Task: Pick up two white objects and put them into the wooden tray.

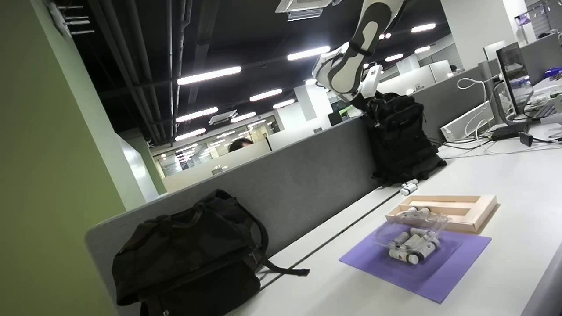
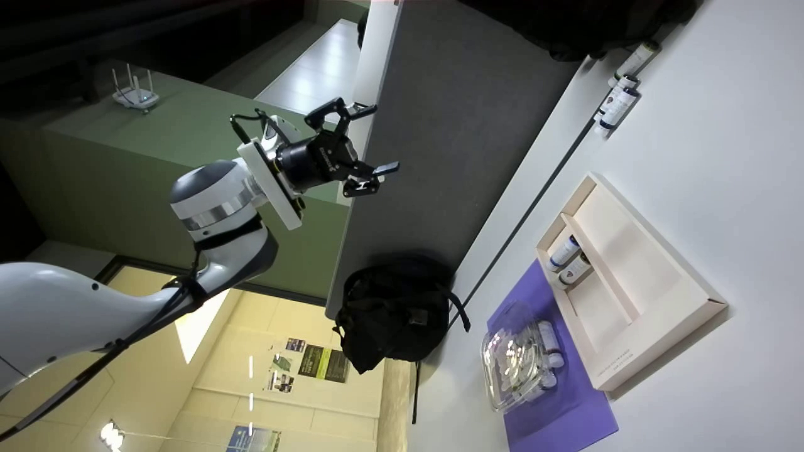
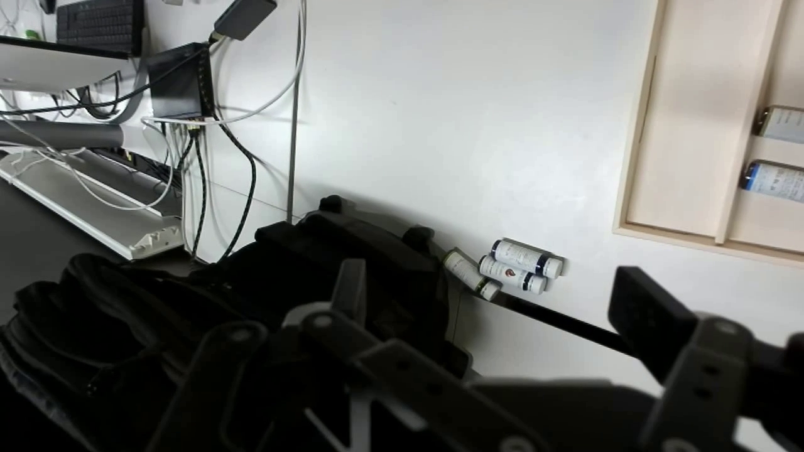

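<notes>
The light wooden tray (image 1: 476, 215) lies on the white desk and shows in an exterior view (image 2: 666, 245) and, in part, in the wrist view (image 3: 634, 125). Two white bottles (image 2: 574, 271) lie in its narrower divided side. Three white bottles (image 2: 619, 108) lie on the desk beside a black backpack; they show in the wrist view as two touching bottles (image 3: 520, 258) and one angled bottle (image 3: 466, 271). Several white bottles (image 1: 412, 248) lie at a clear plastic container on the purple mat. My gripper (image 2: 375, 140) is open and empty, high above the desk; it also frames the wrist view (image 3: 493, 301).
The purple mat (image 1: 456, 276) lies against the tray. A black backpack (image 1: 401, 140) leans on the grey partition (image 1: 307, 175) by the three bottles. Another black bag (image 2: 392, 314) stands farther along. Cables and a black box (image 3: 179, 81) lie past the backpack.
</notes>
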You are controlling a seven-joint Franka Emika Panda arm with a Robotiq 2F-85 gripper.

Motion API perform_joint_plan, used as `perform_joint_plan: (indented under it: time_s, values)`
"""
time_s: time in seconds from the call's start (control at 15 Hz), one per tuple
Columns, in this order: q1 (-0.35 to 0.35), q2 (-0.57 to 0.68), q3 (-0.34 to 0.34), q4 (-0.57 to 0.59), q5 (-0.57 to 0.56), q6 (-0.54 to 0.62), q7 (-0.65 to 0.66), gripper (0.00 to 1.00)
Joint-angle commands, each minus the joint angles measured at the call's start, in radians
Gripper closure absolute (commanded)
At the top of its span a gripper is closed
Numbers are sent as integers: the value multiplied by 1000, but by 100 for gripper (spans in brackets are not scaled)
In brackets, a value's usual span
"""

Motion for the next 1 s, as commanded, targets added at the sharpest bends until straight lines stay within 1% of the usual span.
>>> perform_joint_plan:
  time_s: [0.0,0.2,0.4,0.67,0.73,0.87,0.93]
  values:
    - [-17,10,-23,34,57,-8,107,0]
    - [-69,1,-54,26,158,18,121,0]
    - [-143,-9,-98,12,268,35,102,0]
    - [-235,25,-143,47,409,36,121,0]
    - [-207,6,-140,14,362,42,85,0]
    - [-237,11,-150,17,396,47,84,0]
    - [-242,13,-151,17,401,49,84,0]
